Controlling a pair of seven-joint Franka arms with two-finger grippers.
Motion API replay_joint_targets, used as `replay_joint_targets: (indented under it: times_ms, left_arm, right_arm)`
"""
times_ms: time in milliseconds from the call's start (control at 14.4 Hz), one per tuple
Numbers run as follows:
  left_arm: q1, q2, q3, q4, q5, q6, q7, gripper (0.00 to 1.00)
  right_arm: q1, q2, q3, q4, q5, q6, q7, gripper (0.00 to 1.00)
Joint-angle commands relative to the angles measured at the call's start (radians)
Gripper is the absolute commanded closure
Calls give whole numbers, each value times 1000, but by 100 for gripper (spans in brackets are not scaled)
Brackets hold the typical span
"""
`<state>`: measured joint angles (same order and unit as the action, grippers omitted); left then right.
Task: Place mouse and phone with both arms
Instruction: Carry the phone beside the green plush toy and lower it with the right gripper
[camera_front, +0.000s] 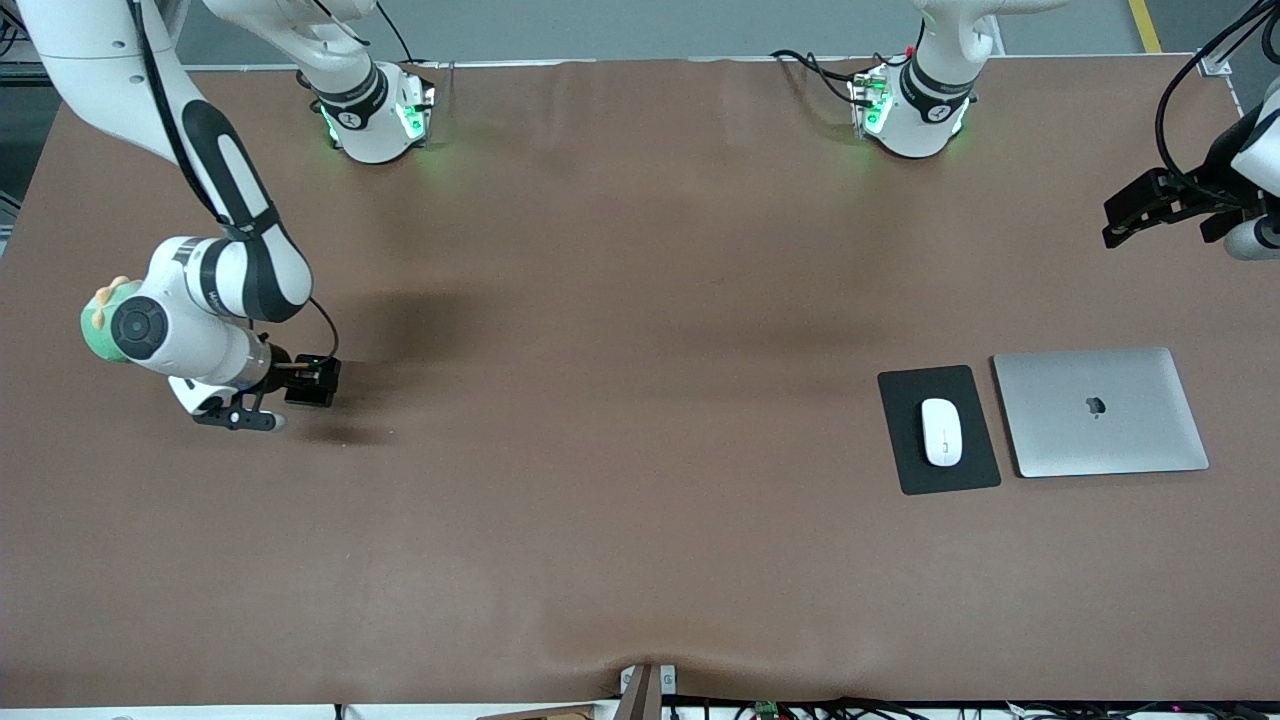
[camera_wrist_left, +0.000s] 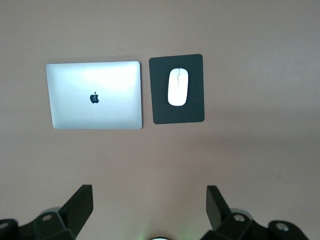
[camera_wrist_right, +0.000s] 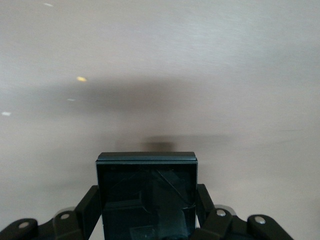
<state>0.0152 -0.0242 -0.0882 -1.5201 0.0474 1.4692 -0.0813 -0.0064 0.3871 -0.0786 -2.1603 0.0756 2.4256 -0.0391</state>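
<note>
Right wrist view: right gripper (camera_wrist_right: 147, 212) clamps the glossy black phone (camera_wrist_right: 146, 192); left gripper (camera_wrist_left: 150, 210) gapes wide above the white mouse (camera_wrist_left: 177, 87).

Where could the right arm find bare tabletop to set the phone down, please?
The table is bare from the right gripper, shut on the phone, across to the pad. Crowded only at the left arm's end: mouse on pad, laptop beside it. Left gripper waits open above there.

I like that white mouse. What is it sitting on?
The mouse sits on a dark pad, which lies on the brown table. The table under the pad is covered.
</note>
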Motion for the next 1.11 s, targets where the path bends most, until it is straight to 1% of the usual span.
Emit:
replay_joint_targets:
  times_ms: [0, 139, 417, 903, 972, 1042]
  left_arm:
    - [-4, -6, 2, 0, -6, 6, -2, 0]
    - [-3, -6, 4, 0, -6, 10, -2, 0]
    - [-3, -6, 4, 0, -6, 14, -2, 0]
    - [3, -5, 4, 0, -8, 17, -2, 0]
    - [3, -5, 4, 0, -6, 19, -2, 0]
    - [3, -5, 4, 0, -6, 23, -2, 0]
  right_arm:
    - [-67, -37, 20, -44, -16, 18, -77, 100]
    - [-96, -36, 20, -50, -14, 23, -108, 100]
    - [-95, -28, 20, -90, -14, 78, -100, 100]
    - [-95, -1, 20, -105, -14, 82, -102, 100]
    - [-95, 6, 20, -104, -14, 81, -100, 91]
    - [-93, 4, 22, -102, -14, 78, -96, 33]
